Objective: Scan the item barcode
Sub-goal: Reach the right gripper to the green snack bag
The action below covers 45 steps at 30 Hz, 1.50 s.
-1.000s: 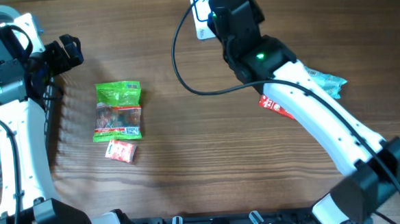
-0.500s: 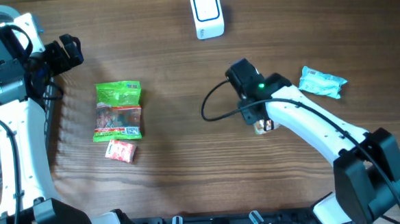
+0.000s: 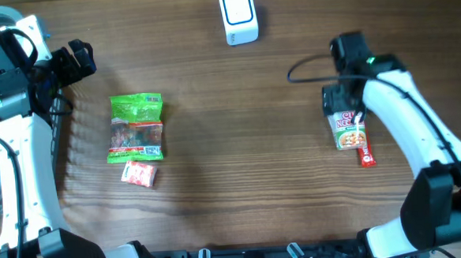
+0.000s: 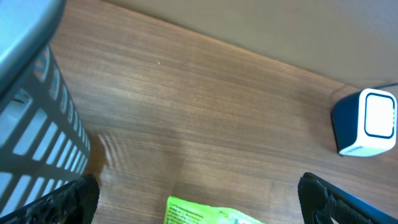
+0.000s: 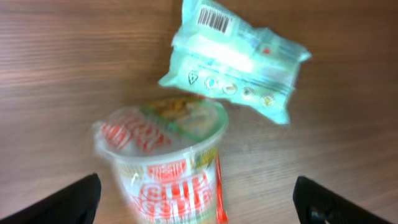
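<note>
The white barcode scanner (image 3: 238, 16) stands at the table's far edge and also shows in the left wrist view, scanner (image 4: 367, 121). A cup of noodles (image 3: 349, 129) lies on its side at the right, a red strip beside it. My right gripper (image 3: 340, 107) hovers over it, open. In the right wrist view the blurred cup (image 5: 165, 162) sits between the spread fingers without touching them. A teal packet (image 5: 236, 59) with a barcode lies just beyond it. My left gripper (image 3: 77, 60) is open and empty at the far left, above the green bag (image 4: 211, 214).
A green snack bag (image 3: 137, 127) and a small red packet (image 3: 139, 174) lie left of centre. A slatted basket (image 4: 31, 137) stands at the left edge beside the left arm. The right arm hides the teal packet from overhead.
The right arm swung from the scanner to the right side with the cup of noodles. Its jaws then opened and the cup now lies under it. The left arm stayed put.
</note>
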Each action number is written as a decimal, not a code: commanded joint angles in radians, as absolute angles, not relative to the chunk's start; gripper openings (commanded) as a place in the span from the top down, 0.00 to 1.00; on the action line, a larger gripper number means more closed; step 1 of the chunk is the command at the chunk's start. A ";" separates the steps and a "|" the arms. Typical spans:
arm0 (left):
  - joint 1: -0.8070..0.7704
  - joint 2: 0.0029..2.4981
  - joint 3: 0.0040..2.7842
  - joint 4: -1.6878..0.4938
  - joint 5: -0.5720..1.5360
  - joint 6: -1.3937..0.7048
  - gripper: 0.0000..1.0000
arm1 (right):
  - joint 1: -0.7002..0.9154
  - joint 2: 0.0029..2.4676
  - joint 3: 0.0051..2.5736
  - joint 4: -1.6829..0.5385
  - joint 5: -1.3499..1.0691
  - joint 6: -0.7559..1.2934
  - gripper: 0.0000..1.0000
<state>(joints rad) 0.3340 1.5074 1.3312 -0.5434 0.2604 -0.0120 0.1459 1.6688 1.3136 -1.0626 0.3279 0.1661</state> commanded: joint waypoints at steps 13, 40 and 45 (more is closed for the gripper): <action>0.339 1.508 1.343 -0.543 0.273 -0.007 0.00 | 0.710 1.827 1.542 -0.522 -0.291 0.292 0.01; 0.339 1.508 1.343 -0.543 0.272 -0.007 0.00 | 0.900 2.031 1.553 -0.780 0.214 0.416 0.00; 0.339 1.508 1.343 -0.543 0.273 -0.007 0.00 | 0.691 1.915 1.658 -0.778 -0.254 0.196 0.00</action>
